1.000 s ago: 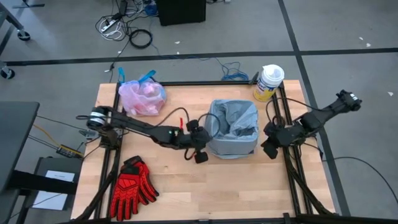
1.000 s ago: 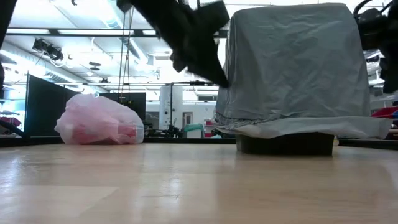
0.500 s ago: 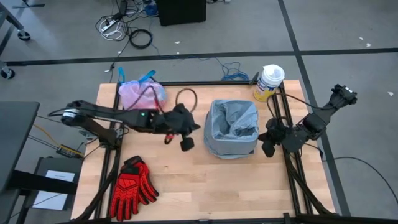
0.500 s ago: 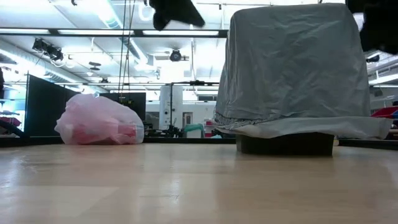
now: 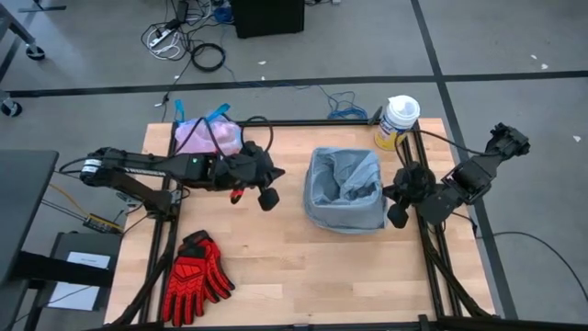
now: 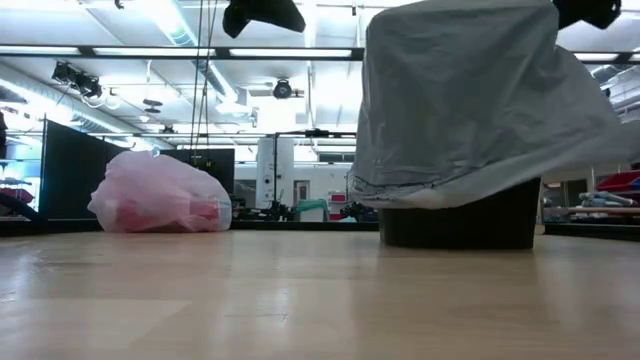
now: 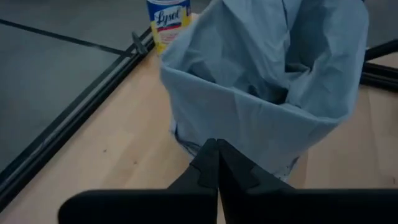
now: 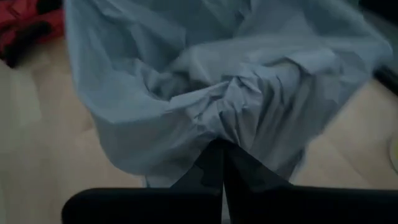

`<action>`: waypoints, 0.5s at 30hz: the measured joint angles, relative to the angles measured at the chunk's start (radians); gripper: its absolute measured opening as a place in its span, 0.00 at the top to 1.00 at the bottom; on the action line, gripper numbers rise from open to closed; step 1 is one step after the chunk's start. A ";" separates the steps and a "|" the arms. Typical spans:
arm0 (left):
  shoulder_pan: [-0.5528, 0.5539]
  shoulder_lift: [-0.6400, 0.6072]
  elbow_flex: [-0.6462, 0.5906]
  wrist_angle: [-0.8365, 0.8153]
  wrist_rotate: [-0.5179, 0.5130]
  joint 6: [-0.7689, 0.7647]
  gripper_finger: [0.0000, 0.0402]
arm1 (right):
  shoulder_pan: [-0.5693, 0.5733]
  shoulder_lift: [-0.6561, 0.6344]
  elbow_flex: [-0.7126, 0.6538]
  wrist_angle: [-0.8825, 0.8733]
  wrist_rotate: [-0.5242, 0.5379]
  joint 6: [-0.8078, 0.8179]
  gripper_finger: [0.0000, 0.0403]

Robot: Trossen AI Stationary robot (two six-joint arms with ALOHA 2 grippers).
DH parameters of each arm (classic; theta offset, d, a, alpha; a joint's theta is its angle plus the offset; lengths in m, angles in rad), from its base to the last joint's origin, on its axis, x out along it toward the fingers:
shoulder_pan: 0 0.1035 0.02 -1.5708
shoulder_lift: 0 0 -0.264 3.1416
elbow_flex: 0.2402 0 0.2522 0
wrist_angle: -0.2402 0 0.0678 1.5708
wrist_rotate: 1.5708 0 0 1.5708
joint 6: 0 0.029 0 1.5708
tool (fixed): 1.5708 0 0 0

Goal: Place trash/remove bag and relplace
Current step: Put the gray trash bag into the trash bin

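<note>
Our left hand [image 5: 267, 199] hangs pressed together and empty over the table [image 5: 303, 276], between the pink bag [image 5: 208, 138] at the far left corner and the bin [image 5: 346, 188]. Our right hand [image 5: 397, 216], also pressed together, sits just beside the bin's right side; whether it pinches the grey liner [image 7: 261, 93] we cannot tell. We judge the swap nearly finished: the old bag lies tied off and well apart, while the new liner drapes over the rim, hanging unevenly. Next we should tug the skirt down evenly without tipping the bin.

One pink bag [image 5: 208, 138]; one grey-lined bin [image 5: 344, 188]; one tub [image 5: 396, 121]; two red gloves [image 5: 195, 276]
</note>
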 joint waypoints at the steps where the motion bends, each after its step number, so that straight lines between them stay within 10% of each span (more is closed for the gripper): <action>1: -0.003 -0.002 0.000 -0.002 -0.001 -0.003 0.99 | -0.004 0.000 0.003 -0.018 -0.015 0.007 1.00; 15: -0.016 -0.013 0.000 -0.099 -0.002 -0.037 0.99 | 0.095 0.154 -0.147 -0.059 -0.281 0.323 1.00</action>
